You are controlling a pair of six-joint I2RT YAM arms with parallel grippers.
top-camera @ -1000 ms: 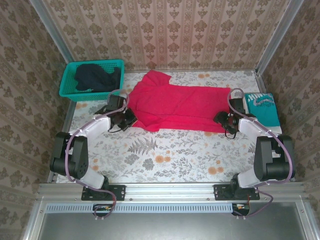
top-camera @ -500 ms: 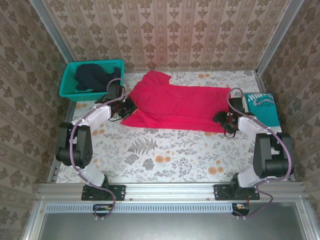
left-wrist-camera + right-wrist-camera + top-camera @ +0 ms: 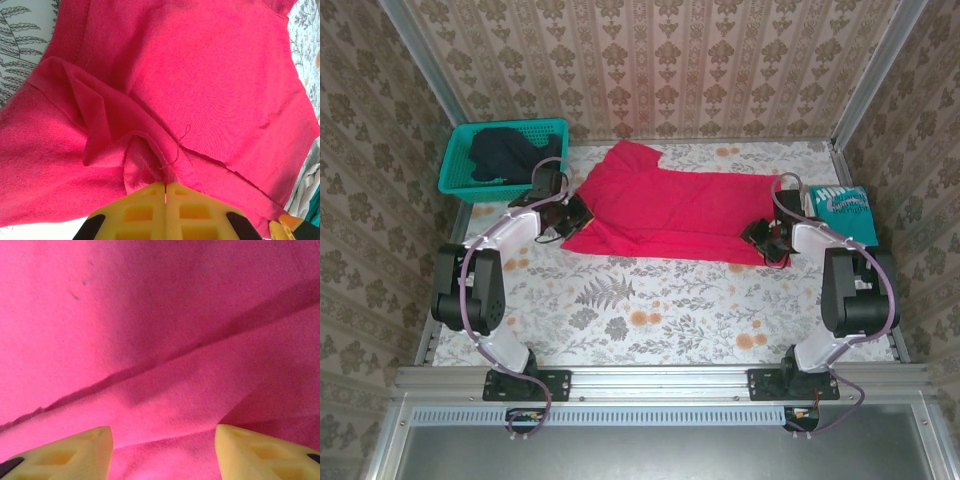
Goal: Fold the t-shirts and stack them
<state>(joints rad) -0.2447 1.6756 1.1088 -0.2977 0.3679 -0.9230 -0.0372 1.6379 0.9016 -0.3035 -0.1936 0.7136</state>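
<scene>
The red t-shirt [image 3: 670,210] is lying spread on the worktop [image 3: 650,300], its long axis running left to right between the two arms; the left fingers [image 3: 137,212] are pressing together on a gathered fold at its left end; the right fingers [image 3: 75,450] are standing apart over a hem ridge at its right end, the cloth lying directly beneath and ahead, not yet pinched; each arm is sitting nearest its own end, so the next fold is probably hinging on the right side getting its grip.
</scene>
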